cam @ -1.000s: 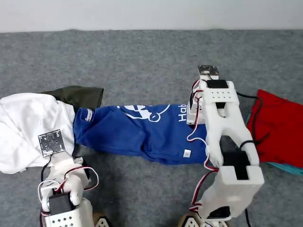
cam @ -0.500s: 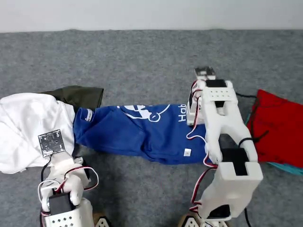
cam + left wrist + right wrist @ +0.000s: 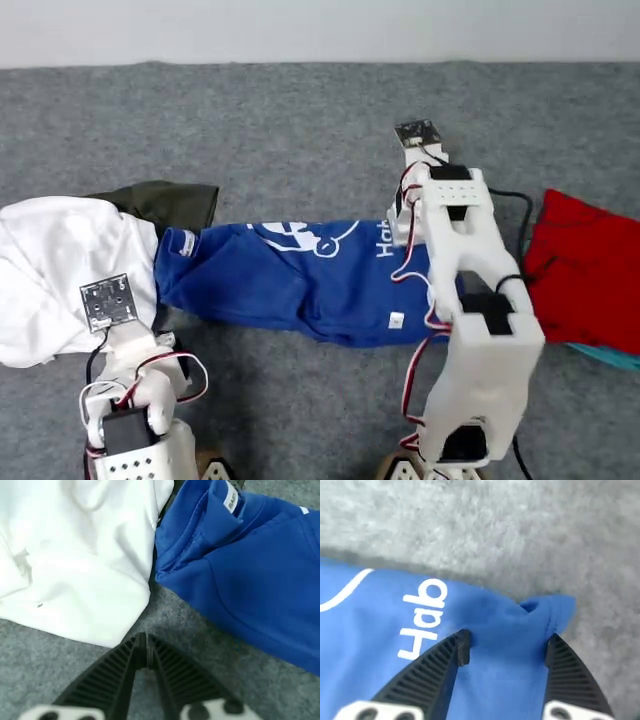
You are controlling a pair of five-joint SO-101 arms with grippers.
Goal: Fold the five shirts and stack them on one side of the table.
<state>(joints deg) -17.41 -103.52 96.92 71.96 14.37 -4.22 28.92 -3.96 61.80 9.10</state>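
The right arm's fingers (image 3: pixel 436 672) stood well apart, one on each side of a bunched corner of the blue shirt (image 3: pixel 290 275), their tips pressed down onto the cloth beside the white lettering. They had not closed, so the corner lay between them unheld. Over the last second this arm had reached a little farther out over the table (image 3: pixel 300 120) and swung slightly toward the middle, uncovering more of the red shirt (image 3: pixel 585 275) beside it. The blue shirt itself had not shifted. I judged this a lining-up on the hem corner before a pinch, the opening step of a fold that was not yet begun.

The left arm's fingers (image 3: pixel 125 670) were closed tip to tip on nothing, poised low over bare table just short of where the white shirt (image 3: pixel 60 260) and the collar end of the blue shirt nearly met. This arm had kept still through the second.

The blue shirt lay stretched sideways across the middle of the table, rumpled but already doubled over lengthwise. At its collar end the white shirt sat in a loose heap, overlapping a dark green shirt (image 3: pixel 165 203) behind it. At the other end the red shirt rested on a teal garment (image 3: pixel 600 356) that peeked out beneath its near edge. All five lay loose on the table, none neatly folded, so most of the task looked to be ahead.
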